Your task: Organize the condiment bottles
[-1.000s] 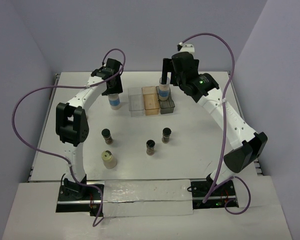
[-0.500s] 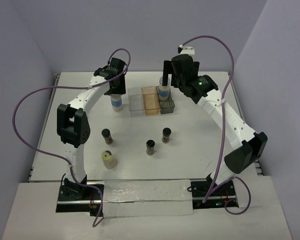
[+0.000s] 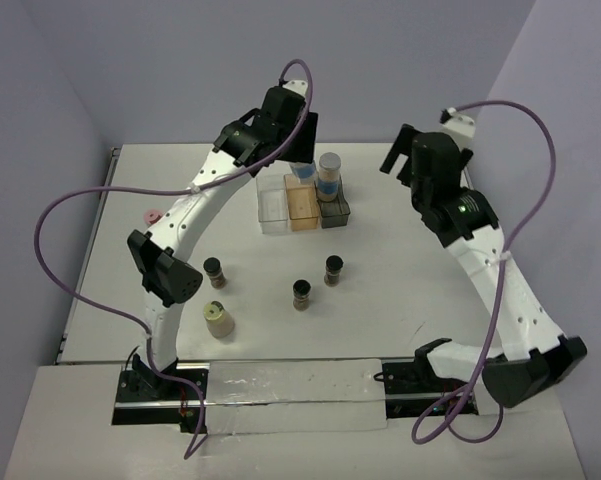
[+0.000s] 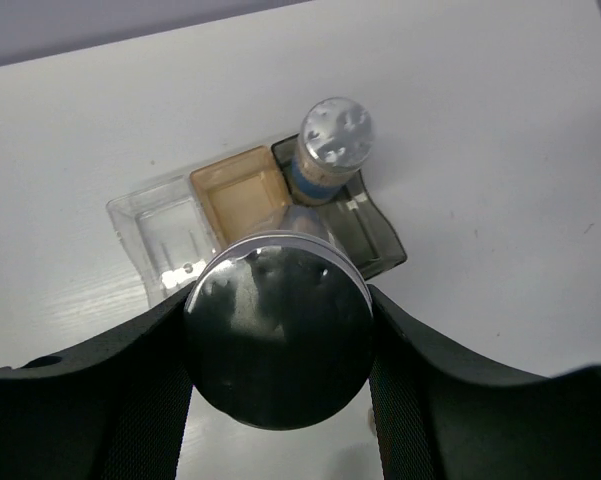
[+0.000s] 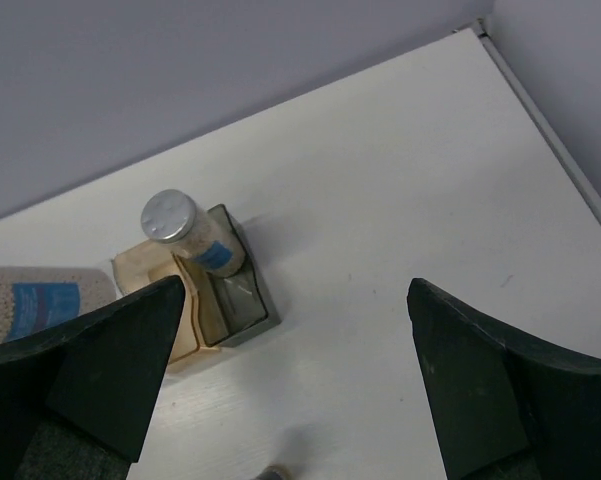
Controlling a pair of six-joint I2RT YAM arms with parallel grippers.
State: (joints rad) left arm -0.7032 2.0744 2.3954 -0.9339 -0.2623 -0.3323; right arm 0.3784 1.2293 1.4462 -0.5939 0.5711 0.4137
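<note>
A white surface (image 3: 400, 300) stands in a corner of plain lavender walls (image 3: 130, 60), evenly lit, with a pale ledge (image 3: 280, 450) at its near edge.

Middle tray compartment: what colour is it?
The middle compartment is amber; the left wrist view shows it best.

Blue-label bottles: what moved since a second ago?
The left fingers carried their clear blue-labelled bottle rightward, over the tray. The open right fingers backed away rightward from the other blue-labelled bottle in the grey compartment. Three dark jars and the cream-capped bottle stayed put.
</note>
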